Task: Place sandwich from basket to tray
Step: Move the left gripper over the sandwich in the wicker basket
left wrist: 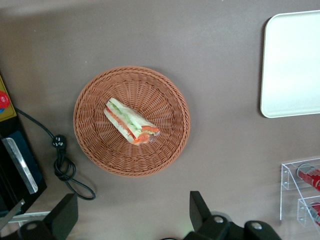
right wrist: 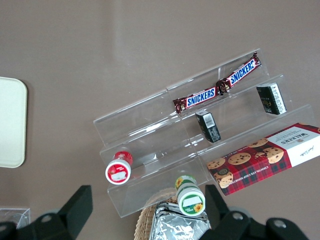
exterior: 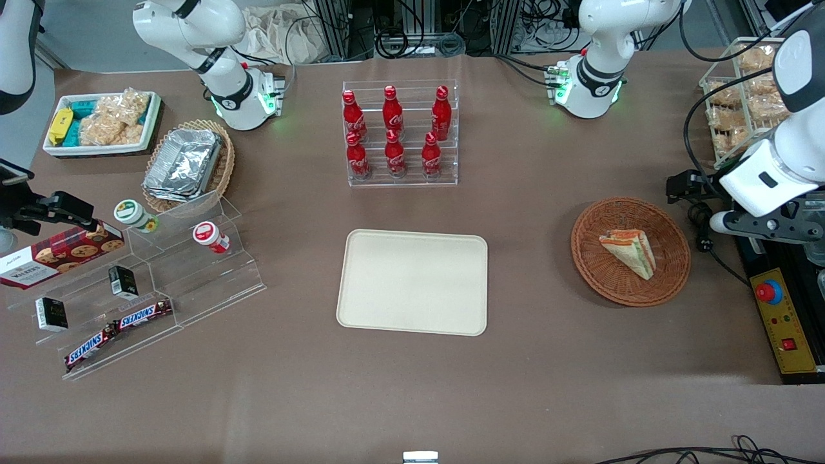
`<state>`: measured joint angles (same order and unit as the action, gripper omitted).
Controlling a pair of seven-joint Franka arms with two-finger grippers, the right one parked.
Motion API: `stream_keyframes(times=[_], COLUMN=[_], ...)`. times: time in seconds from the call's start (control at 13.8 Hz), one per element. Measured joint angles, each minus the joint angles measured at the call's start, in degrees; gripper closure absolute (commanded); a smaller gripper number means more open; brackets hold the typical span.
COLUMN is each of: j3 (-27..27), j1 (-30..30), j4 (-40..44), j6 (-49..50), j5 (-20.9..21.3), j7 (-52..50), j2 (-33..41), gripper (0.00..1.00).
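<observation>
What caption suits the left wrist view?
Open gripper above reddish-brown woven wicker basket holding triangular wedge sandwich; cream-beige tray bare.

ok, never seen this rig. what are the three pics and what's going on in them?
Two white robot arms stand at a brown table. One picture looks at them from the front; the other two come from cameras on each arm's wrist. The working arm's end effector hangs open above the round basket, holding nothing. A wedge sandwich lies in that basket. The cream tray where it should go sits bare mid-table. Also on the table: a rack of red cola bottles and clear acrylic steps with Snickers bars.
</observation>
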<state>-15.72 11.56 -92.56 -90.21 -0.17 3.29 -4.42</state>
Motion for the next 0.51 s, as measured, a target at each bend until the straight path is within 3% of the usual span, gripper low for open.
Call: stream_keyframes(times=[0.29, 0.51], j3=[1.1, 2.0], j1=[0.0, 0.0], j4=[-1.0, -6.1], j6=[-1.1, -7.9], j5=[0.0, 0.1], j7=[-17.1, -26.3], j2=[-1.6, -1.6], gripper=[0.0, 0.0])
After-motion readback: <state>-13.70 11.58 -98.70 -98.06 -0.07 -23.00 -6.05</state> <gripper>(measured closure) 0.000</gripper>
